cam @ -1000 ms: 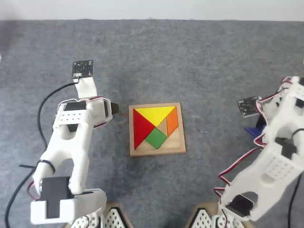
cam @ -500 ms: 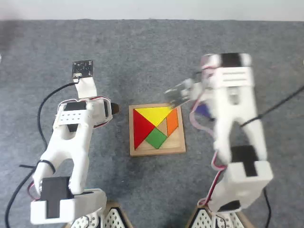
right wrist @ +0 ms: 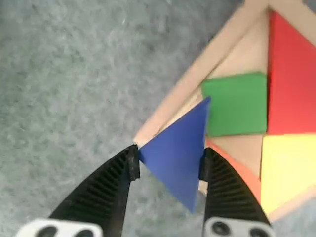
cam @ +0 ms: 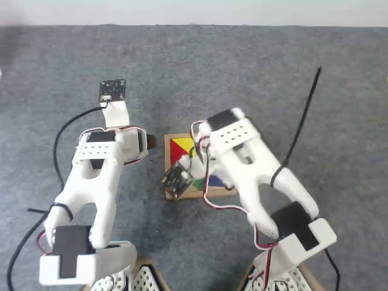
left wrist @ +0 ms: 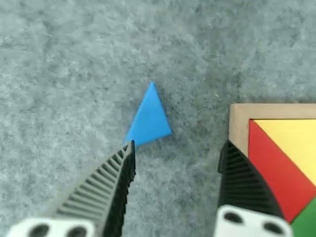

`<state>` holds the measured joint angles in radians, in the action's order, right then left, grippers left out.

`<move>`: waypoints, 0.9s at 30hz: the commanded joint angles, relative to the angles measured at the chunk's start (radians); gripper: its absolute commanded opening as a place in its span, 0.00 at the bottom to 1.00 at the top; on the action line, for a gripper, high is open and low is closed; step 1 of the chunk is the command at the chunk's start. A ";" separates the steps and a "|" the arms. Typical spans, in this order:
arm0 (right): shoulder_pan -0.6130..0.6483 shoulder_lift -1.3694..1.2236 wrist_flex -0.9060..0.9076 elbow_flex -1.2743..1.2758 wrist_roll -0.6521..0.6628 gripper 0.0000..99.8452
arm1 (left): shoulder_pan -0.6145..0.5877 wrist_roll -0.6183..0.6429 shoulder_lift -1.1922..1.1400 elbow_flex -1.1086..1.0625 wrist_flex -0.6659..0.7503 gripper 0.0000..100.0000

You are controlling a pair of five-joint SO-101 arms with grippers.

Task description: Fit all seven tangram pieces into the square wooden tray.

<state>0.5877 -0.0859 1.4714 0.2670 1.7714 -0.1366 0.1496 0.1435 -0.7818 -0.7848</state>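
Clamping the dark blue triangle [cam: 215, 180] mid-frame, the right gripper [right wrist: 169, 159] should, I reckon, square it with the tray [cam: 167, 154] corner before lowering it in.

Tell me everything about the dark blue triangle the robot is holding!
The dark blue triangle is a flat, matte piece, probably painted wood. The right gripper pinches it between its black ribbed fingers. It hangs over a corner of the wooden tray, one tip by the green square. I can't tell if it touches.
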 commanded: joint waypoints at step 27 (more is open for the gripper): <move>-0.027 0.012 -0.084 -0.026 0.095 0.26 | 0.008 0.009 0.037 0.004 0.011 0.27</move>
<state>0.5738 -0.0859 1.3993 0.2808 1.8696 -0.1381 0.1496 0.1435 -0.7818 -0.7848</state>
